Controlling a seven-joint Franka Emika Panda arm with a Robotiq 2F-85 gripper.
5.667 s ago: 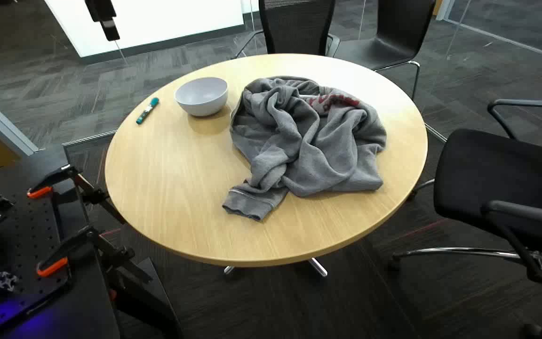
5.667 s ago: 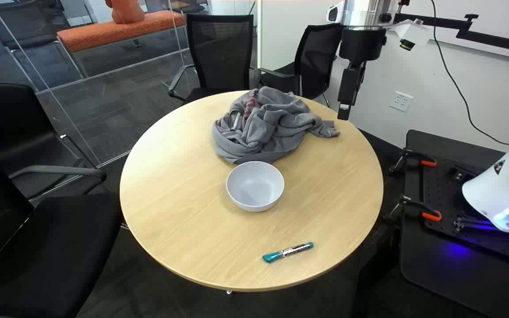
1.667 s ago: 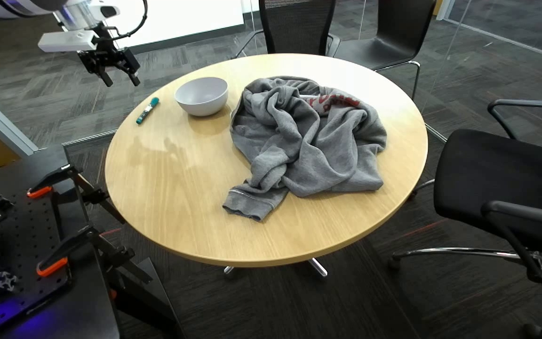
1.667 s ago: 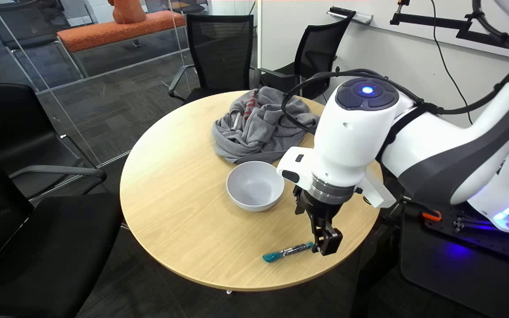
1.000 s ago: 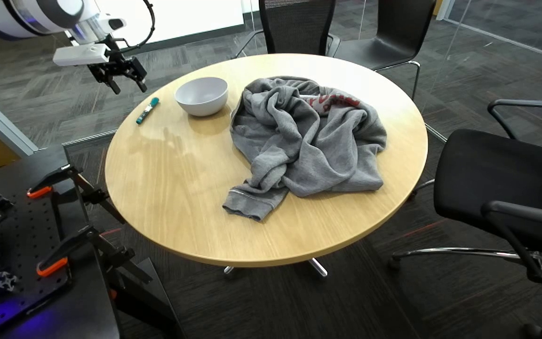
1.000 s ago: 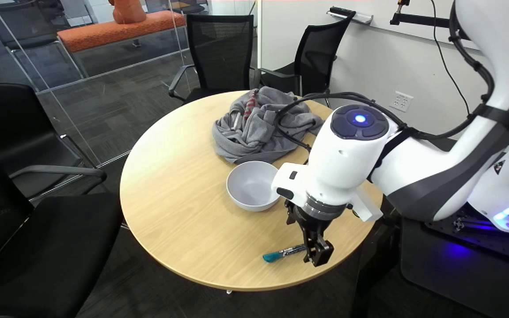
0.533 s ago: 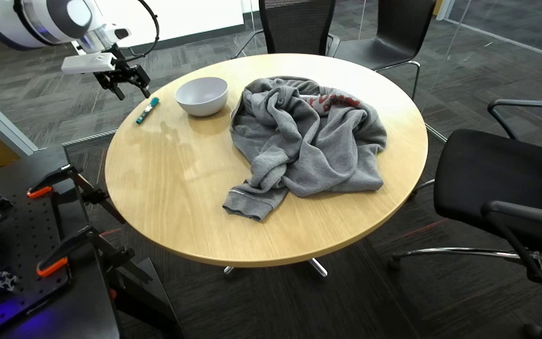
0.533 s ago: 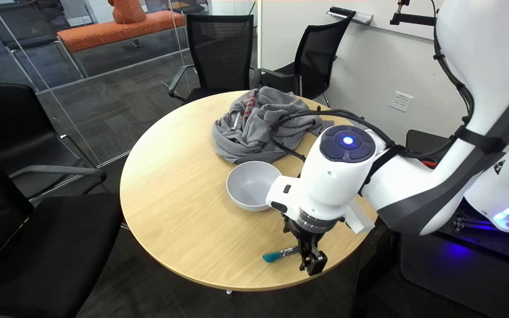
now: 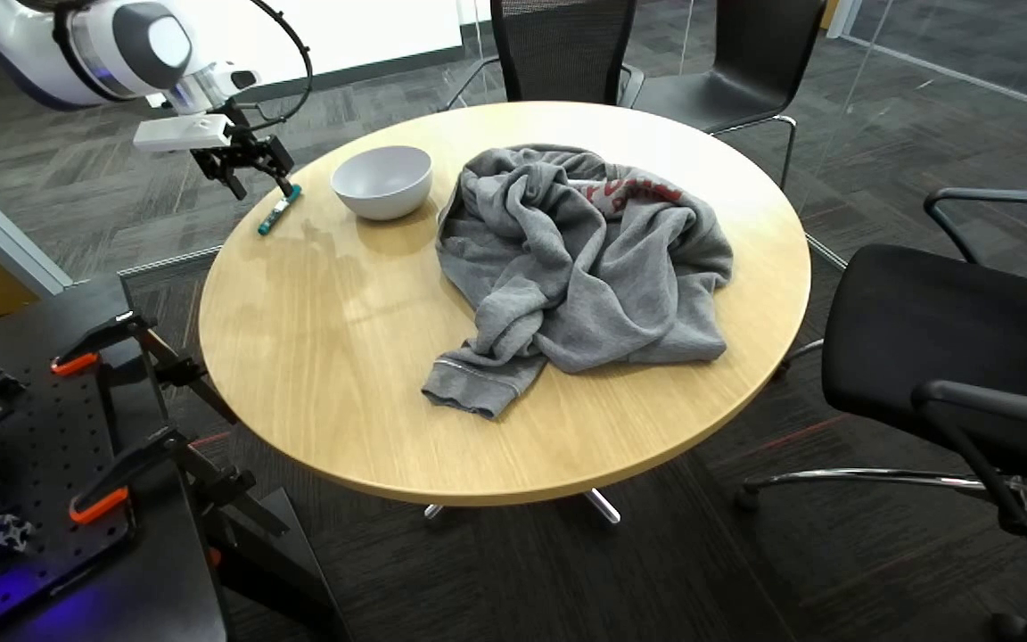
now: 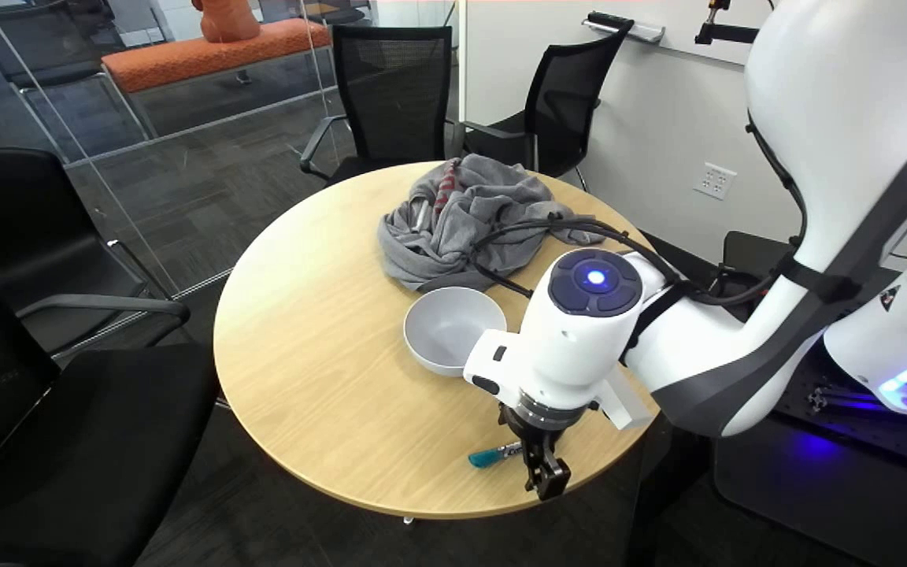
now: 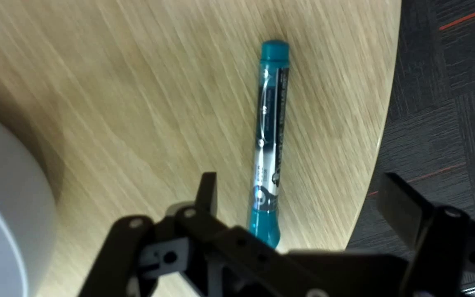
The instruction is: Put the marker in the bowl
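The teal-capped marker lies flat on the round table near its edge, in both exterior views (image 9: 276, 215) (image 10: 493, 456) and in the wrist view (image 11: 268, 136). The light grey bowl stands upright beside it, in both exterior views (image 9: 389, 208) (image 10: 446, 335); its side shows at the left of the wrist view (image 11: 19, 177). My gripper (image 9: 264, 193) is open and empty, just above the marker. In the wrist view the gripper (image 11: 299, 177) has the marker between its spread fingers, nearer the left one. The gripper hides part of the marker in an exterior view.
A crumpled grey sweatshirt (image 9: 576, 267) lies on the wooden table (image 9: 326, 392), past the bowl. Black chairs (image 9: 950, 348) stand around the table. A black bench with orange-tipped clamps (image 9: 103, 506) bears the robot's base. The table edge is close to the gripper.
The arm came in over the table and the gripper has lowered steadily toward the marker, moving well across as it came down. The marker, bowl and sweatshirt have not moved.
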